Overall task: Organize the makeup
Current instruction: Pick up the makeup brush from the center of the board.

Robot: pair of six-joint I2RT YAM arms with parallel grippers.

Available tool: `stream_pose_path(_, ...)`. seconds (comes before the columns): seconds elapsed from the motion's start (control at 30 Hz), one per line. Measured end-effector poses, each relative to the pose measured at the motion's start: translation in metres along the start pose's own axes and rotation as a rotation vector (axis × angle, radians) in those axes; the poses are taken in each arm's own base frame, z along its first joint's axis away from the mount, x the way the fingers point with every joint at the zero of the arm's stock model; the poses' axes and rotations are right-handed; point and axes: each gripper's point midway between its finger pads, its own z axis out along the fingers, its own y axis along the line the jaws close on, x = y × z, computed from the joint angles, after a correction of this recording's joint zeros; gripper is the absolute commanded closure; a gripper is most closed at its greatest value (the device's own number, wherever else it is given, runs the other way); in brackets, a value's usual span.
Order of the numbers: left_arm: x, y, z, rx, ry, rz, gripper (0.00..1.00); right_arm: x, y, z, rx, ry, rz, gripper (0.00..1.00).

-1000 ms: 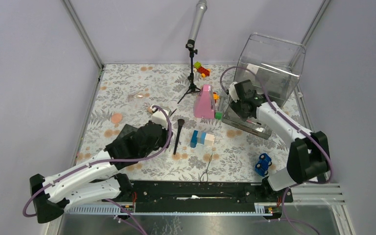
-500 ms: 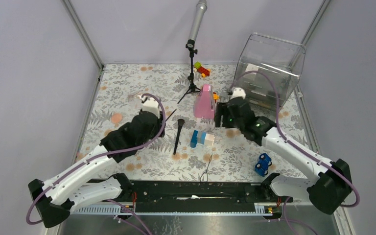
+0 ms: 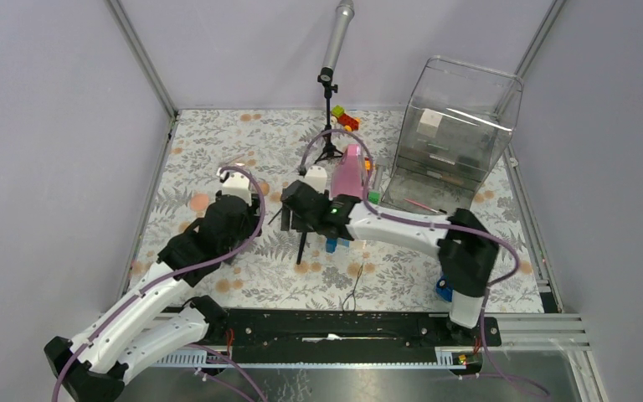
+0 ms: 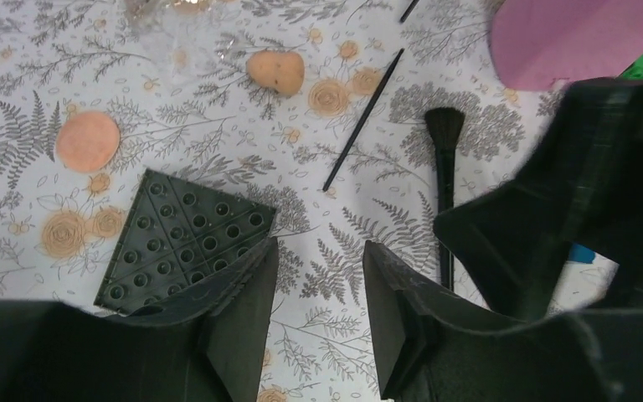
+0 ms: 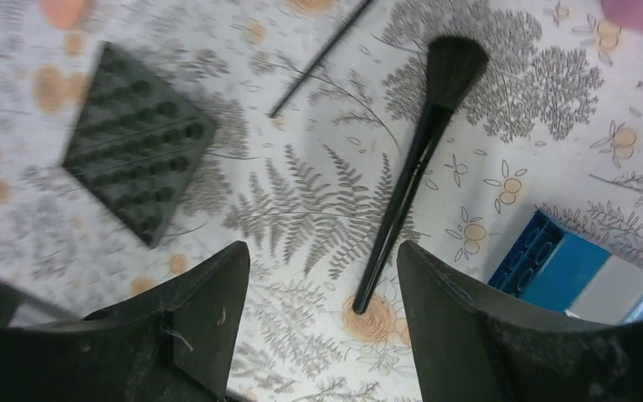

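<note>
The left pincer (image 4: 320, 268) stands open and empty above the flowered worktop (image 4: 335, 218). The right pincer (image 5: 322, 264) is also spread wide and holds nothing. The pink cone (image 3: 350, 176) stands upright at mid-worktop. One left jaw overlaps a corner of the flat dark square (image 4: 186, 239). The black brush (image 5: 423, 151) lies flat with its bristles toward the cone, and its handle end shows in the right pincer's gap. Two peach sponges (image 4: 87, 141) lie well apart beyond the square, and a thin black pencil (image 4: 367, 117) lies near the brush.

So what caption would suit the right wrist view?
Open right gripper hovering over a black makeup brush on floral cloth, dark studded square plate nearby.
</note>
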Motion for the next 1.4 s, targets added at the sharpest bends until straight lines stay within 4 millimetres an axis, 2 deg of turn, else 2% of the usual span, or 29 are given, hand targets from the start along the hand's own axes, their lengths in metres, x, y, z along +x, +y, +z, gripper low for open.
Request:
stream_pose_path(0.1,0.011,0.004,0.001,-0.009,0.013,0.005,0.51,0.021,-0.01,0.028,0.09,0.048,0.001,0.28)
stream_pose_path(0.13,0.011,0.004,0.001,-0.01,0.009,0.003,0.5,0.031,-0.02,0.04,0.148,0.068,-0.006,0.27)
stream_pose_path(0.2,0.009,0.004,0.0,-0.003,-0.009,-0.006,0.5,0.039,-0.029,0.048,0.199,0.086,-0.016,0.27)
stream_pose_path(0.37,0.0,0.002,-0.004,0.018,-0.052,-0.027,0.5,0.045,-0.041,0.058,0.279,0.097,-0.03,0.31)
stream_pose_path(0.53,0.0,-0.001,-0.002,0.03,-0.055,-0.029,0.5,0.052,-0.044,0.066,0.302,0.109,-0.028,0.46)
stream_pose_path(0.7,0.0,-0.001,-0.002,0.032,-0.056,-0.024,0.5,0.069,-0.056,0.08,0.339,0.145,-0.045,0.53)
stream_pose_path(0.83,0.0,-0.001,-0.002,0.032,-0.056,-0.023,0.5,0.066,-0.055,0.083,0.335,0.148,-0.039,0.61)
stream_pose_path(1.03,0.0,-0.001,-0.001,0.031,-0.056,-0.023,0.5,0.062,-0.062,0.087,0.338,0.163,-0.053,0.82)
stream_pose_path(1.2,0.0,0.0,-0.001,0.029,-0.056,-0.022,0.5,0.059,-0.057,0.091,0.295,0.172,-0.087,1.0)
stream_pose_path(1.4,0.0,0.001,-0.001,0.023,-0.057,-0.025,0.5,0.056,-0.043,0.091,0.201,0.198,-0.165,1.0)
